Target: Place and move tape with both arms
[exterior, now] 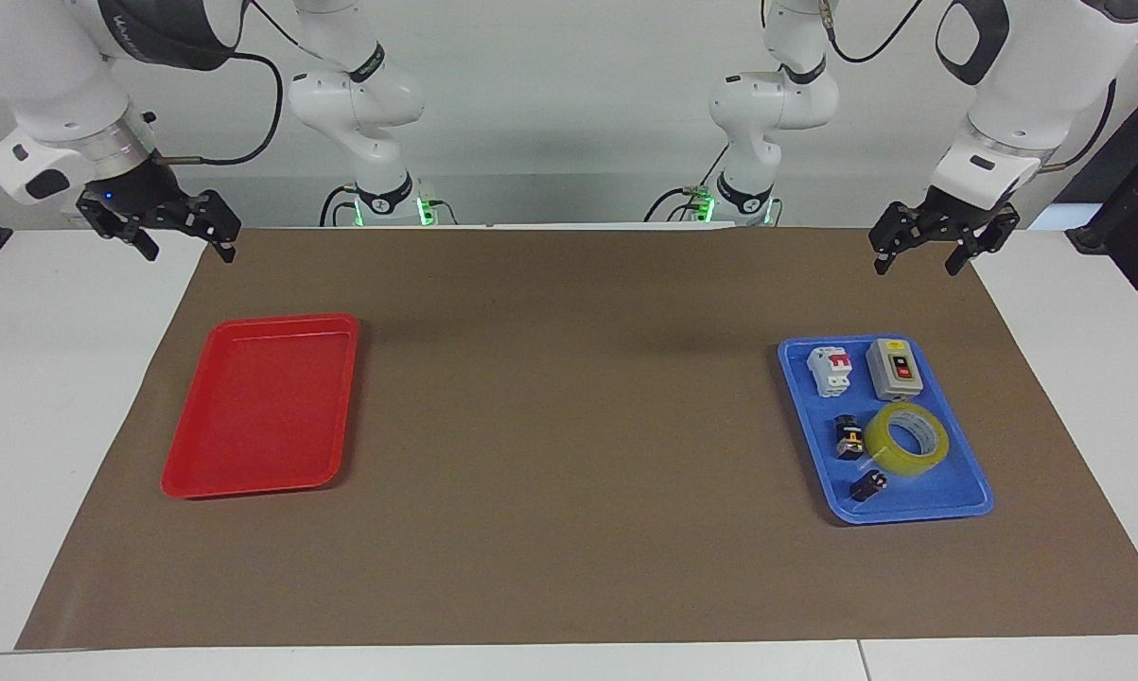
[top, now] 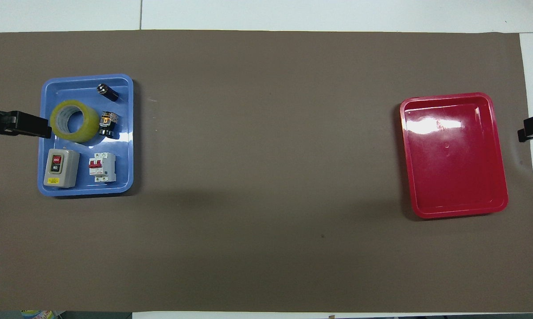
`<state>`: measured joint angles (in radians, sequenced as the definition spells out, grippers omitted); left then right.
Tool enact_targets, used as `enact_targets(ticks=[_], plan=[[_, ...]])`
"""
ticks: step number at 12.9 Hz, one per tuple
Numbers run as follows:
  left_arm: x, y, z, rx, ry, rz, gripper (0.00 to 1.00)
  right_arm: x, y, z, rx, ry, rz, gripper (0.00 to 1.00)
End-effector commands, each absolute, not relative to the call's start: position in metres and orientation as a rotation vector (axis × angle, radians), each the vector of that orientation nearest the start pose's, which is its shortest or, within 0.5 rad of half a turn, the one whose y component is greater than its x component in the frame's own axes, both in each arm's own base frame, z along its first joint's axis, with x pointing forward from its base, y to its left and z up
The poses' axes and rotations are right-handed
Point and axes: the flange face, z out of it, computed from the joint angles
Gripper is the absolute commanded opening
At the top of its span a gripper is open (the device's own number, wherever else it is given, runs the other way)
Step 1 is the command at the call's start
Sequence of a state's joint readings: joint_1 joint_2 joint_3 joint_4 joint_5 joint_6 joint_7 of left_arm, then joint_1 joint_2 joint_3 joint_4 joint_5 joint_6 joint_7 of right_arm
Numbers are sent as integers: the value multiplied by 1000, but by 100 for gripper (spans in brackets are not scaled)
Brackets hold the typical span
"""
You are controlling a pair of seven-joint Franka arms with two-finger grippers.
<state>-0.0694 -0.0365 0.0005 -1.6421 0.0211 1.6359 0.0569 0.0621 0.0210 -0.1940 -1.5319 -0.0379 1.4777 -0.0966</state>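
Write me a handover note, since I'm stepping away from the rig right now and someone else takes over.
Left pincer: open, holding nothing, raised over the brown mat's left end, by the blue tray.
Right pincer: open, holding nothing, raised near the middle of the mat's right end. Both arms wait.
Tape: lying flat in the blue tray, beside a small black component, farther from the robots than the grey switch box and the circuit breaker.
Red tray: nothing in it.
Done: nothing yet, tape untouched.
Left: pick up the tape and move it using both arms.
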Motion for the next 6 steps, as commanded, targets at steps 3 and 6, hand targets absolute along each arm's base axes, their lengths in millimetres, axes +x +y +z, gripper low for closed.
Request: enact_targets(ticks=[3, 6], plan=[[545, -34, 621, -3130, 200, -46, 100, 543, -74, 623, -3151, 30, 100, 100], [545, -34, 621, -3130, 200, -43, 100, 542, -75, 622, -3150, 30, 107, 100]])
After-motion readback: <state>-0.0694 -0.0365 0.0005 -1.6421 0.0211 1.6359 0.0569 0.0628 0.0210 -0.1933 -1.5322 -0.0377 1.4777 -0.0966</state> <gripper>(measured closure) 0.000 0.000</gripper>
